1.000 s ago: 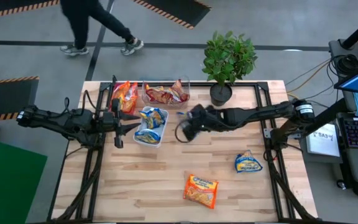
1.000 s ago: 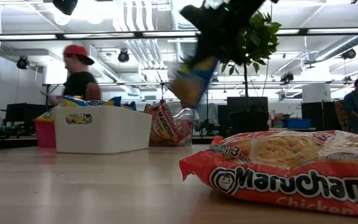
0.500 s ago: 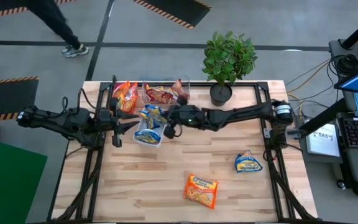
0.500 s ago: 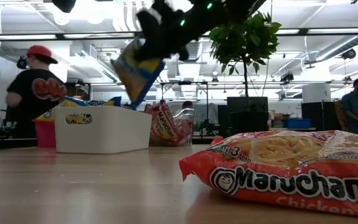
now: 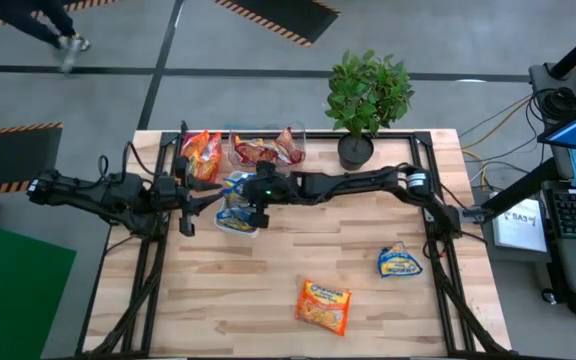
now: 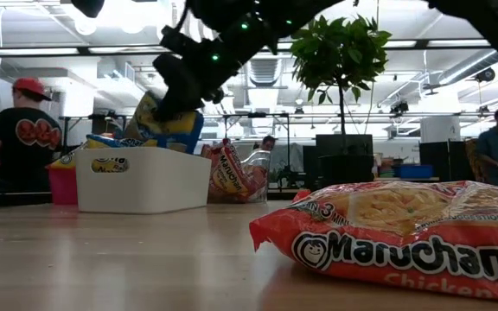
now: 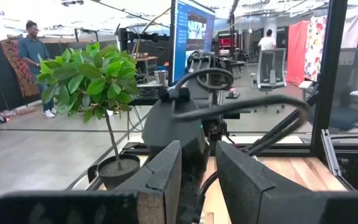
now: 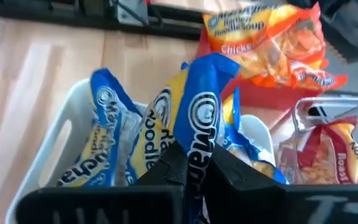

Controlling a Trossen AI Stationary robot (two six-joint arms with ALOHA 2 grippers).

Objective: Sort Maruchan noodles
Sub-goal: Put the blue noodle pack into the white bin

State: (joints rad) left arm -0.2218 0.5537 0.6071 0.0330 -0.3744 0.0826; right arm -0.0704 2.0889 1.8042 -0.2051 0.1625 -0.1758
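Blue-and-yellow packet (image 8: 199, 127) pinched in right tool (image 8: 197, 163)

Right arm carried packet across to white tray

Right gripper (image 5: 255, 207), pinching a blue-and-yellow packet (image 8: 201, 127), moved from mid-table leftward, now directly over the white tray (image 5: 236, 226). Packet stayed at about the same height above the table. Person (image 6: 15, 130) behind walked left.

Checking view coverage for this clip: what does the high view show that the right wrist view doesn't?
Only the high view shows the two packets still loose on the table, the blue packet and orange packet, plus the plant and waiting left gripper. Only the right wrist view shows the right gripper shut on a blue-and-yellow packet. Both show the white tray, red tray and clear tray.
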